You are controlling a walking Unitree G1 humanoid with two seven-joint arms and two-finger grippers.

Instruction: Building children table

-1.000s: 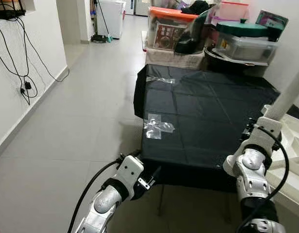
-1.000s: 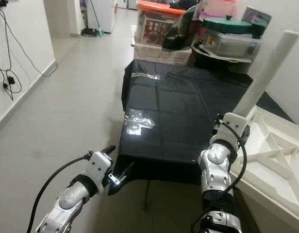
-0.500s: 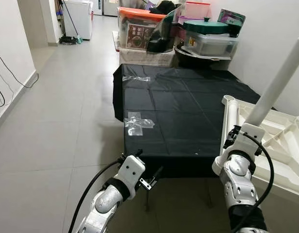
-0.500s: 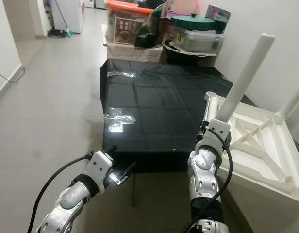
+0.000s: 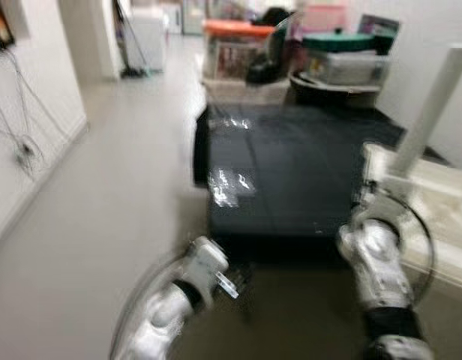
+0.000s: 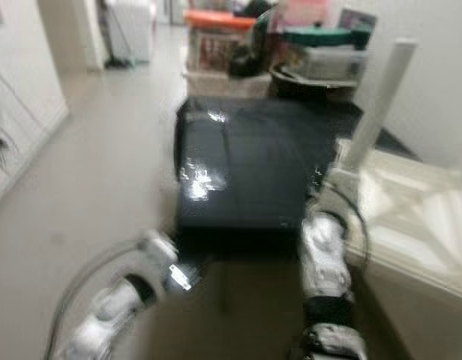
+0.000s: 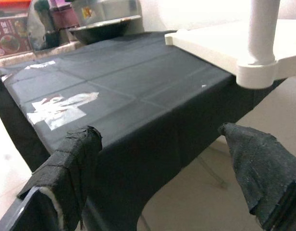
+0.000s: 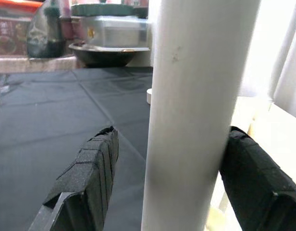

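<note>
Right gripper (image 8: pixel 167 187) had its fingers straddling a white table leg (image 8: pixel 196 96) rising from the upturned white tabletop (image 6: pixel 411 225) on the black-covered table (image 5: pixel 291 172); firm contact was unclear. Left gripper (image 7: pixel 162 159) hung wide open, empty. Assembly looked unfinished.

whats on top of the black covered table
On the black cloth: clear tape patches and one corner of the upturned white children's table, with its leg standing up. The cloth hides the tabletop beneath. Storage bins sit behind it.
</note>
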